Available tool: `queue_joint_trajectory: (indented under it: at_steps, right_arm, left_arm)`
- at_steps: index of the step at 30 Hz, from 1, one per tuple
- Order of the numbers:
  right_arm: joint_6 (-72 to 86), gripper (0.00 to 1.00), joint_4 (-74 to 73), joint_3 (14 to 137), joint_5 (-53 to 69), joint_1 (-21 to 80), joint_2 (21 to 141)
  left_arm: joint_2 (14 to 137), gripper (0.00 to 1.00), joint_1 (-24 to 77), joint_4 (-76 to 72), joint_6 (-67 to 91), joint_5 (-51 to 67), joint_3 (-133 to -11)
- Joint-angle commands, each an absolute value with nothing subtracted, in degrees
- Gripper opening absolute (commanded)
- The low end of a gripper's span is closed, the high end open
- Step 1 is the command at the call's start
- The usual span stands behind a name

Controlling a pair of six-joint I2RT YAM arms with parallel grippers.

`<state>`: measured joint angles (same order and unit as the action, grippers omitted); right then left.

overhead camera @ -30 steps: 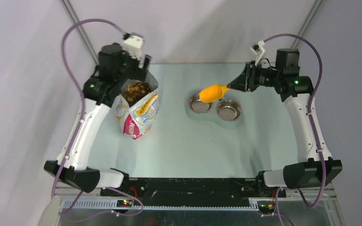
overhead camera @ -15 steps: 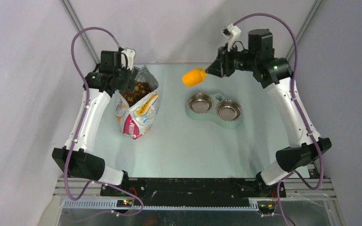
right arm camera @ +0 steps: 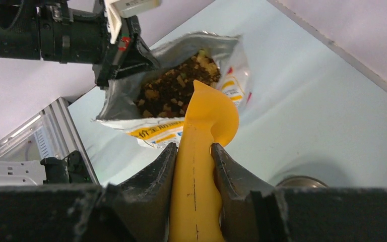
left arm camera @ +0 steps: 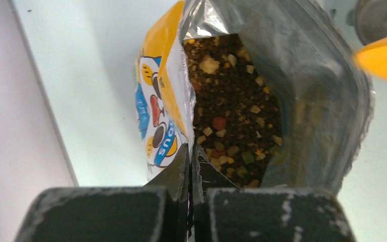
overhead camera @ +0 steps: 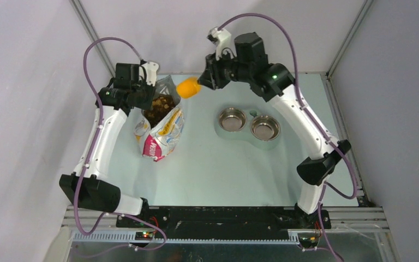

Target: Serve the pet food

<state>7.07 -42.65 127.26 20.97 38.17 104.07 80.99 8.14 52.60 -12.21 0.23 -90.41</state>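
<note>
Serving has barely begun on the pale, smooth table (overhead camera: 223, 164). The foil bag (overhead camera: 161, 128) stands open at the far left, the two bowls (overhead camera: 232, 119) of the feeding dish right of centre are empty, and no piece of food has reached them. The scooping, the carry across and the pour all appear to be left to do. The left gripper (left arm camera: 190, 161) has its jaws pressed together on the bag's left rim, holding the mouth wide. The right gripper (right arm camera: 194, 161) is clamped on the handle of the yellow scoop (overhead camera: 187, 87), which hangs in the air just beside the bag's right lip and has not yet dipped in. Whether the scoop carries anything cannot be told. The bag is thin, crinkled film, silver inside and printed white, yellow, pink and blue outside, and looks likely to buckle under a push. The bowls are round, shiny metal set in a soft-edged, pale green base. The scoop is smooth, rigid plastic with a rounded end and a long channelled handle. The pet food (left arm camera: 232, 126) fills the bag as loose, dry brown and tan chunks, with a few red and green bits among them.
</note>
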Motion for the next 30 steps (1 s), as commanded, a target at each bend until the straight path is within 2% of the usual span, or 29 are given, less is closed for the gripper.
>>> queue_joint_trajectory:
  at_steps: [1, 11, 18, 23, 30]
  right_arm:
    - [7.01, 0.0, -39.11, 132.35, 17.11, 41.41, 106.47]
    - [6.93, 0.0, -39.4, 137.35, 17.68, 44.03, 113.76]
    - [8.16, 0.0, -40.98, 130.31, 12.3, 46.36, 116.21]
    - [11.66, 0.0, -41.3, 135.29, 5.92, 47.85, 122.75]
    - [13.91, 0.0, -42.25, 139.8, -2.15, 49.44, 128.65]
  left_arm:
    - [76.22, 0.0, 8.74, 50.15, -10.66, 10.09, -89.19]
    - [72.9, 0.0, 8.84, 48.43, -9.61, 8.78, -88.53]
    - [72.9, 0.0, 8.88, 47.55, -7.76, 11.42, -89.29]
    - [74.11, 0.0, 8.88, 46.97, -4.18, 16.11, -87.15]
    - [73.74, 0.0, 8.88, 44.56, -2.92, 14.23, -84.26]
